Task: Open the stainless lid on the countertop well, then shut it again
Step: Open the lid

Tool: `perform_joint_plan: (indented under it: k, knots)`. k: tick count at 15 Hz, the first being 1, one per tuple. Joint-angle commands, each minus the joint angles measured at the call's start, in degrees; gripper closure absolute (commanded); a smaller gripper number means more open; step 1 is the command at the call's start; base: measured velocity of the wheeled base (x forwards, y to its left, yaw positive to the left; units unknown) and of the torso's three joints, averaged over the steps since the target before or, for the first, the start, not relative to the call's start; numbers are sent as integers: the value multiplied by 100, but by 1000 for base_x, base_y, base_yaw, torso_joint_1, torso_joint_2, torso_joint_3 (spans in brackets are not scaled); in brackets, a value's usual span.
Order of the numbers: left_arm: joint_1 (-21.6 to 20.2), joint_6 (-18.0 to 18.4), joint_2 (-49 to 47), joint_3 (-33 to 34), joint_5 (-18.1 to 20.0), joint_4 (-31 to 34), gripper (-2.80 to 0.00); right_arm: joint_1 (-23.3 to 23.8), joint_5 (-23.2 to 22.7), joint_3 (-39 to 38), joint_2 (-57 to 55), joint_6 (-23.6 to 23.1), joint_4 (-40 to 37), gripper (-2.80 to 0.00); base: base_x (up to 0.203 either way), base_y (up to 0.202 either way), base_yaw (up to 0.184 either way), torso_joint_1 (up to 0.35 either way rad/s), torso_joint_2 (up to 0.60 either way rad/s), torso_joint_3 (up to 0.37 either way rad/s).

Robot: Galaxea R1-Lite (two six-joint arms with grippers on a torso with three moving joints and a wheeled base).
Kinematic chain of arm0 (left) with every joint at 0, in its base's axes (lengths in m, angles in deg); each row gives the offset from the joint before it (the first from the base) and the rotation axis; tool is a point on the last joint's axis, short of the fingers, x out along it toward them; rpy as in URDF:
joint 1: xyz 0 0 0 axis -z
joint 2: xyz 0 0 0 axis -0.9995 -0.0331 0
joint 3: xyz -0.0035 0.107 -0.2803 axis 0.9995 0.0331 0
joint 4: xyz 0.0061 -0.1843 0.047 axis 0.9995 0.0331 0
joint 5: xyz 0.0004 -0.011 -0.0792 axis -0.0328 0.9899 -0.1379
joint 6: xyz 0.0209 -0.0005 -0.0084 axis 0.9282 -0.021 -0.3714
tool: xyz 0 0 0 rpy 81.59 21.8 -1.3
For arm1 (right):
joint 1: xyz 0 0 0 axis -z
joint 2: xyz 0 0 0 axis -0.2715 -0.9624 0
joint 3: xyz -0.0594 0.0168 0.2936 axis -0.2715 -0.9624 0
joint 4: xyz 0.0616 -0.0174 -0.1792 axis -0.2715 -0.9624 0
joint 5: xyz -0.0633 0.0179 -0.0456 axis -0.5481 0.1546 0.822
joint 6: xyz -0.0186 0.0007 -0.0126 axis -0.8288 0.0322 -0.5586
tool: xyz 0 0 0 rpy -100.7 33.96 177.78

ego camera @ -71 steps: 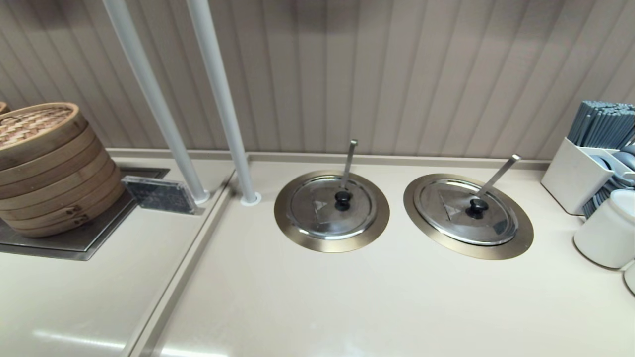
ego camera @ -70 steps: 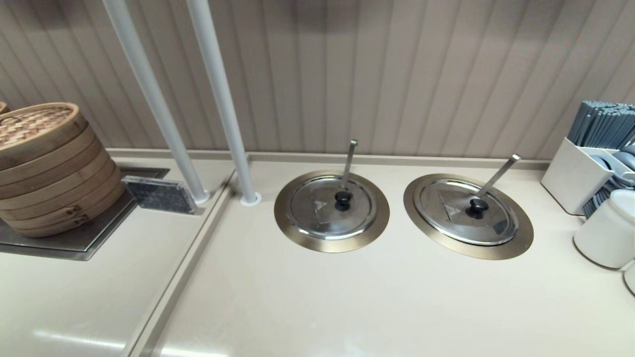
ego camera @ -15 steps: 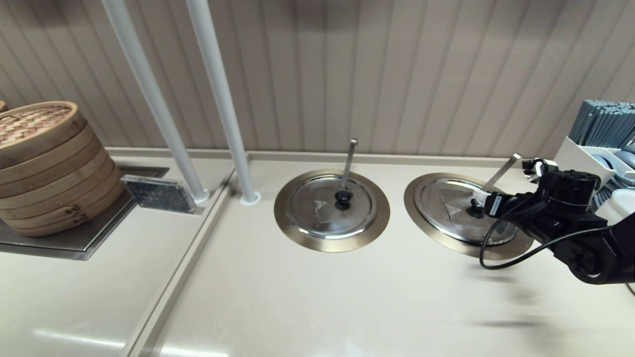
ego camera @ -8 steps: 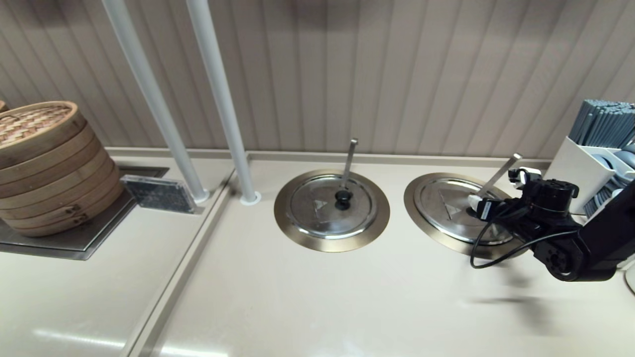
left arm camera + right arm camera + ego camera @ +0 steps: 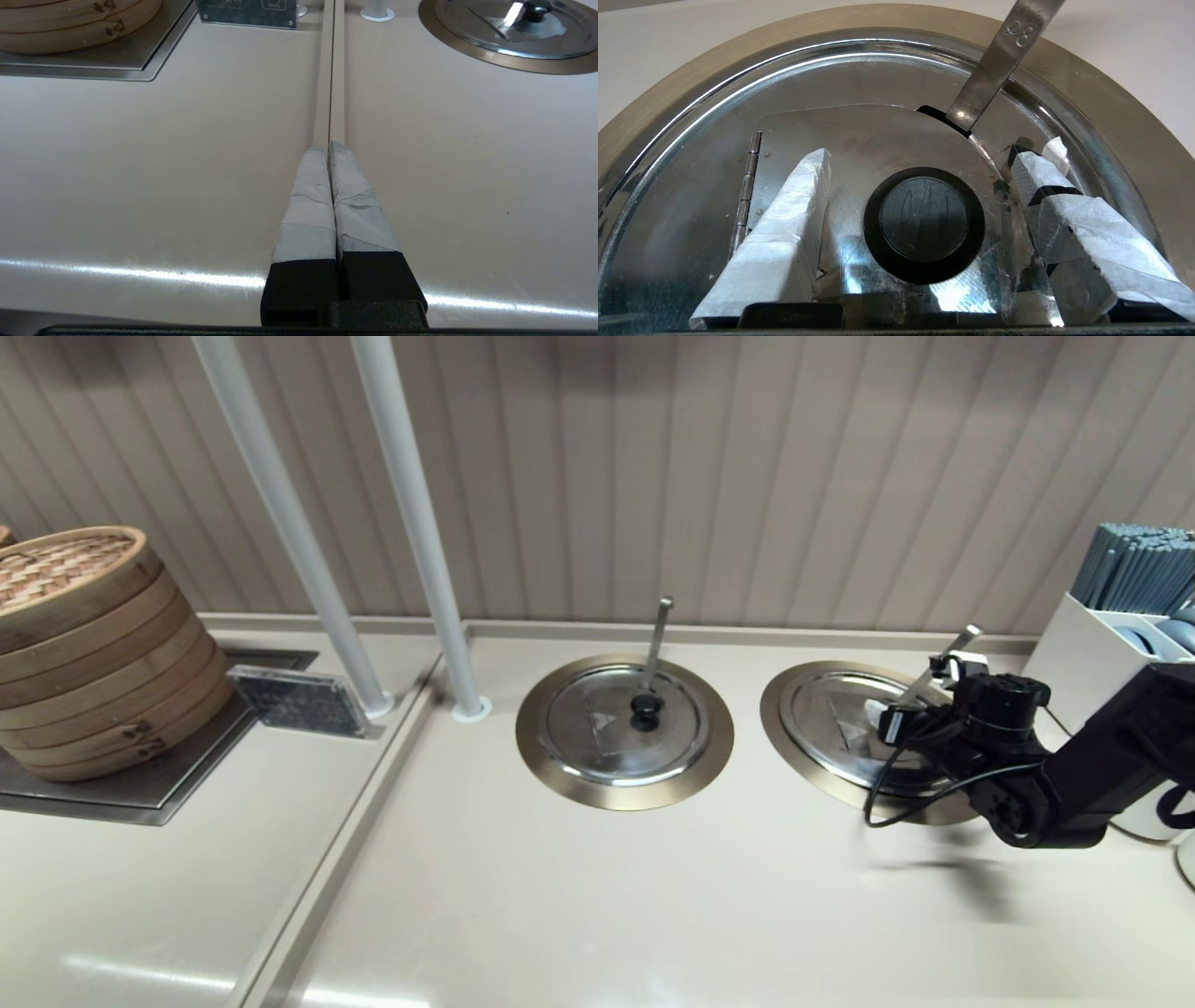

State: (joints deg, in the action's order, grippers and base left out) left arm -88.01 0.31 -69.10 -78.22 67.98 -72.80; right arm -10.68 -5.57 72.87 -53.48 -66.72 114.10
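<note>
Two round steel lids sit flush in the beige worktop (image 5: pixel 597 896), each in a bronze-tinted ring. The stainless lid (image 5: pixel 845 714) covers the countertop well (image 5: pixel 794 747), the one nearer the right end, and lies closed and flat. Its flat ladle handle (image 5: pixel 999 56) slants up through a dark notch in the lid, and the stamped figures on it look like "08", though they are hard to read with certainty. The black knob (image 5: pixel 924 224) at the lid's centre bears a few faint embossed strokes that spell nothing legible. A small hinge (image 5: pixel 746 186) runs along one edge of the lid's flap.

The right gripper (image 5: pixel 924 205) hangs just above the lid, its tape-wrapped fingers (image 5: pixel 784 219) spread wide, one on each side of the knob and clear of it. They hold nothing. Whether the tips rest on the steel cannot be told.

The left gripper (image 5: pixel 331 149) is parked low over the worktop along the seam between two panels, its taped fingers pressed together with nothing between them.

Further along stand the twin lid (image 5: pixel 621 723) with its near-upright handle, a stack of bamboo steamers (image 5: pixel 84 644), a dark placard (image 5: pixel 299 700) whose print is too small to read, and a white holder (image 5: pixel 1083 663) of grey chopsticks.
</note>
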Motion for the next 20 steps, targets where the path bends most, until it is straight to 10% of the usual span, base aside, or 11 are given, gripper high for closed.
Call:
perform_joint_plan:
  k: [1,20]
  knots:
    - [-1,0,0,-1,0,-4,0,-22,47,191,-207,-6,40,-280,0,0,0,0,0,0]
    - [-1,0,0,-1,0,-4,0,-243,211,256,-163,-115,49,-280,0,0,0,0,0,0]
